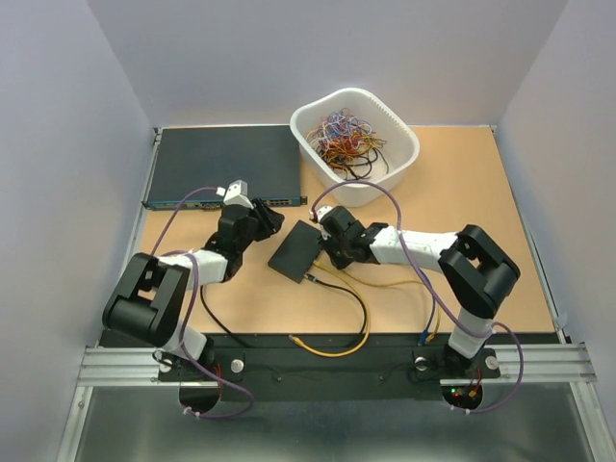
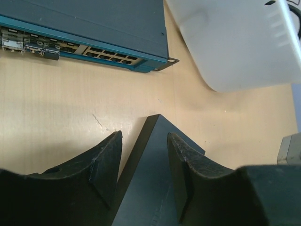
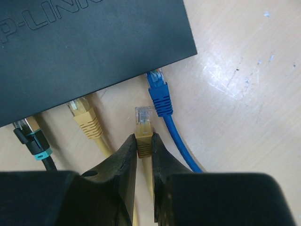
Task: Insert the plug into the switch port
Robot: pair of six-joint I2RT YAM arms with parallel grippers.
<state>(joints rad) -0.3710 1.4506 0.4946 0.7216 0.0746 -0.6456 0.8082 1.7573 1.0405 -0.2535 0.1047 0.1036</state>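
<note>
"Where's the plug (image 3: 142,115)?"

"Pinched in my right gripper (image 3: 144,142). Both fingers are pressed tight on its yellow boot, and the clear tip sticks out ahead."

"And the switch port?"

"It's somewhere along the near edge of the black box (image 3: 84,52), but that edge overhangs, so I can't see the socket itself. The plug points at the gap between the tan cable (image 3: 83,118) and the blue cable (image 3: 159,94), both already seated, and it sits just short of the box without touching. A black cable (image 3: 32,137) sits further left."

"Your other hand?"

"My left gripper (image 2: 144,136) is about half open, with a corner of the box below and beyond the fingers (image 2: 101,165) (contact I can't judge). Beyond it lie the grey unit (image 2: 94,21) with its teal strip and the white basket (image 2: 235,42), all on the table (image 1: 462,192)."
</note>
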